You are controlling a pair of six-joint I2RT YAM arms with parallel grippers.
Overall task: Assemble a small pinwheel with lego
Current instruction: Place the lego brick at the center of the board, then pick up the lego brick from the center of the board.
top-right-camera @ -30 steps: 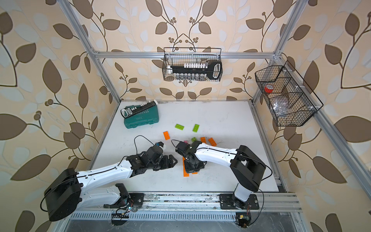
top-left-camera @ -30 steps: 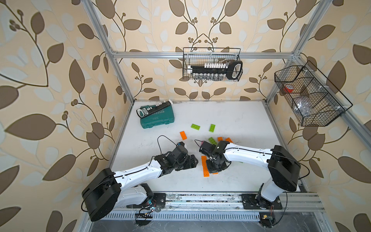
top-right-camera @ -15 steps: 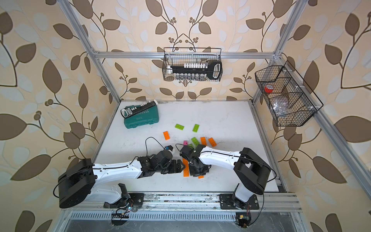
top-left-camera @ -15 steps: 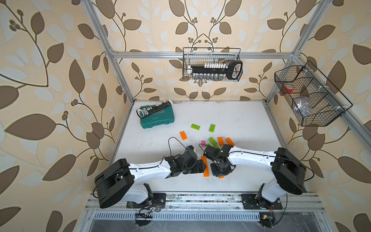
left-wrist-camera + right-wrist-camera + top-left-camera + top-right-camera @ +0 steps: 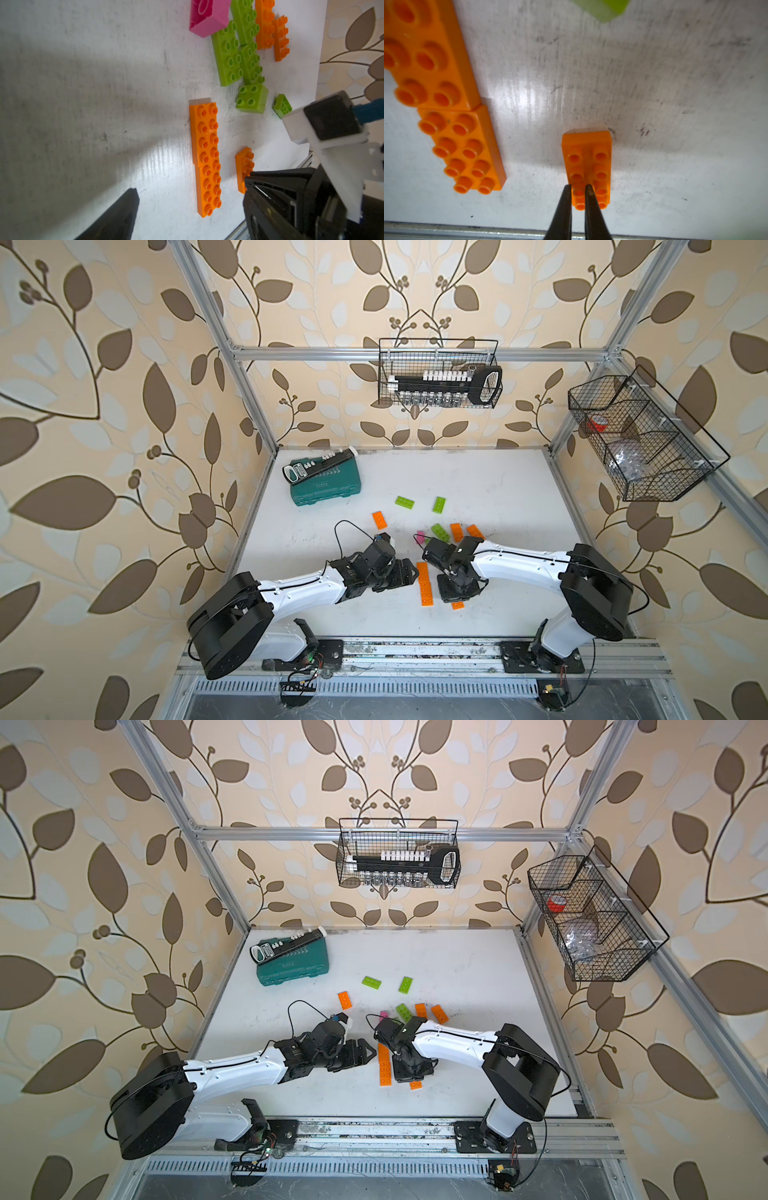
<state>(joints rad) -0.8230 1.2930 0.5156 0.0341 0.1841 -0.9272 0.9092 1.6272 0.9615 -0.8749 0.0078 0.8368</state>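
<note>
**Right gripper down on a lone orange brick, left gripper open at the strip**

On the white bench (image 5: 478, 489), two orange bricks lie end to end as one orange strip (image 5: 424, 584) near the front edge. The left gripper (image 5: 409, 572) is spread wide, and in the left wrist view the strip lies between its fingers (image 5: 116, 214), untouched. Just beside the strip lies a single orange brick (image 5: 586, 158). The right gripper (image 5: 578, 187) points down at its studs with its jaws drawn almost together; whether they nip a stud I cannot tell. Behind the grippers a pink brick (image 5: 207, 18) sits beside a cluster of green bricks (image 5: 228, 56) and orange ones (image 5: 264, 25)
</note>
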